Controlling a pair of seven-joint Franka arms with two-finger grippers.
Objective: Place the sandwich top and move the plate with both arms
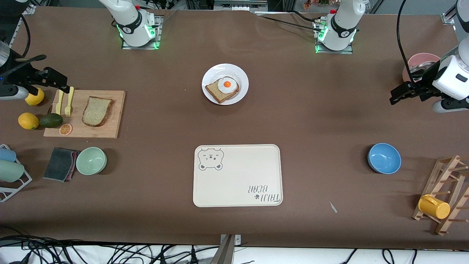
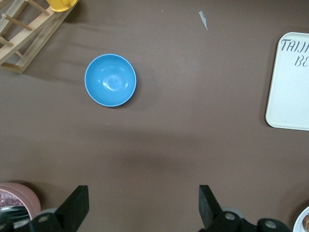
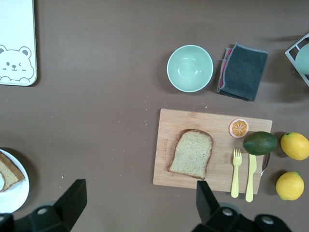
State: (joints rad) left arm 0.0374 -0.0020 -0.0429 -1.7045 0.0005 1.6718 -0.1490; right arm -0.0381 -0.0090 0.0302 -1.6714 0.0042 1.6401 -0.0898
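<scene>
The sandwich top [image 1: 96, 111], a plain wholegrain slice, lies on a wooden board [image 1: 118, 110] toward the right arm's end of the table; it also shows in the right wrist view [image 3: 191, 152]. The white plate [image 1: 212, 75] sits mid-table near the arm bases and bears a slice with a fried egg [image 1: 227, 84]; its rim also shows in the right wrist view [image 3: 20, 189]. My right gripper [image 1: 65, 86] hangs open and empty over the board's edge by the cutlery [image 3: 140, 191]. My left gripper [image 1: 395, 98] hangs open and empty over bare table at the left arm's end [image 2: 143, 193].
A cream bear-print tray [image 1: 238, 176] lies nearer the camera than the plate. A blue bowl [image 1: 384, 158], mug rack [image 1: 443, 198] and pink bowl [image 1: 421, 60] stand at the left arm's end. A green bowl [image 1: 91, 160], grey cloth [image 1: 60, 164], lemons, avocado and yellow cutlery surround the board.
</scene>
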